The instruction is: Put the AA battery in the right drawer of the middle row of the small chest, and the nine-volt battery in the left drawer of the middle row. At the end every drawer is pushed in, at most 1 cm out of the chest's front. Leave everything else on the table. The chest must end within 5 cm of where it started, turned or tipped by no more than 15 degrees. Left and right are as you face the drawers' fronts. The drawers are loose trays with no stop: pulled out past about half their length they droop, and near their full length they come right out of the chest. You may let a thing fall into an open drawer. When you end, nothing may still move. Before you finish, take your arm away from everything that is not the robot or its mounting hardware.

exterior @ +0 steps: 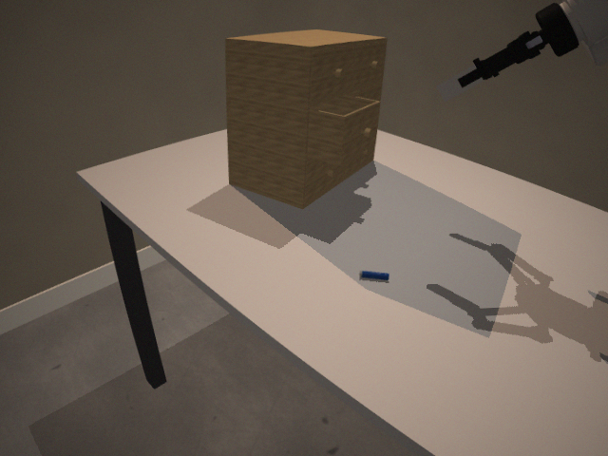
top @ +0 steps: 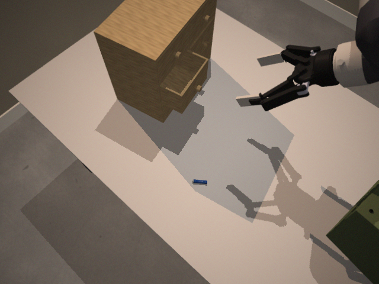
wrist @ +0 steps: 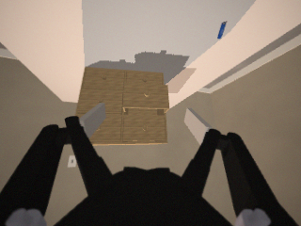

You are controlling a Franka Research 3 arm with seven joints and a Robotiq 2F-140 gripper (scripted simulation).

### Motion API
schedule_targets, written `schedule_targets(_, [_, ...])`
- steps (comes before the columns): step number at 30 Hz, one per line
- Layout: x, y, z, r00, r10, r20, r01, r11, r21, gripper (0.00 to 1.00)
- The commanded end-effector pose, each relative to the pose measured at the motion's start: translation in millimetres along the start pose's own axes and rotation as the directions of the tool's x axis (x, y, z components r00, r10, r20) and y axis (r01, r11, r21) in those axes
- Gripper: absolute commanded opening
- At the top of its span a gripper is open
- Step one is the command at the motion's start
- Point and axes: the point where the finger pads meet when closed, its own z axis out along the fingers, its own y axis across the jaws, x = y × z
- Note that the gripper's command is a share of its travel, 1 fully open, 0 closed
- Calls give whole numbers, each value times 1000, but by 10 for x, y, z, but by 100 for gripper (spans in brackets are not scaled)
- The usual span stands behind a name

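Note:
The wooden chest [top: 159,55] stands on the table's far end, with two columns of drawers. The left drawer of its middle row [top: 183,76] is pulled partly out, and its inside looks empty as far as I can see. The other drawers are pushed in. The open drawer also shows in the exterior view [exterior: 349,106] and in the wrist view [wrist: 145,109]. A blue AA battery [top: 199,181] lies on its side on the table, in front of the chest, and also shows in the exterior view [exterior: 374,275]. I see no nine-volt battery in any view. My gripper [top: 258,80] is open and empty, in the air in front of the chest and facing its drawers.
A grey shadow [top: 232,147] lies on the table in front of the chest. A green box [top: 357,232] stands at the near right edge of the top view.

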Motion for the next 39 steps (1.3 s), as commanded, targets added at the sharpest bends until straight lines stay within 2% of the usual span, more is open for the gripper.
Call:
schedule_targets(1, [-32,16,7,1000,26,4,-26,1000,-11,100])
schedule_targets(13, [-32,16,7,1000,26,4,-26,1000,-11,100])
schedule_targets(14, [-63,72,18,999,35,-1,-35,998,-45,100])
schedule_targets(32, [-63,72,18,999,35,-1,-35,998,-45,100])
schedule_targets(33, [-95,137,29,999,44,-9,-45,995,-84,100])
schedule_targets(39, [-95,137,29,999,44,-9,-45,995,-84,100])
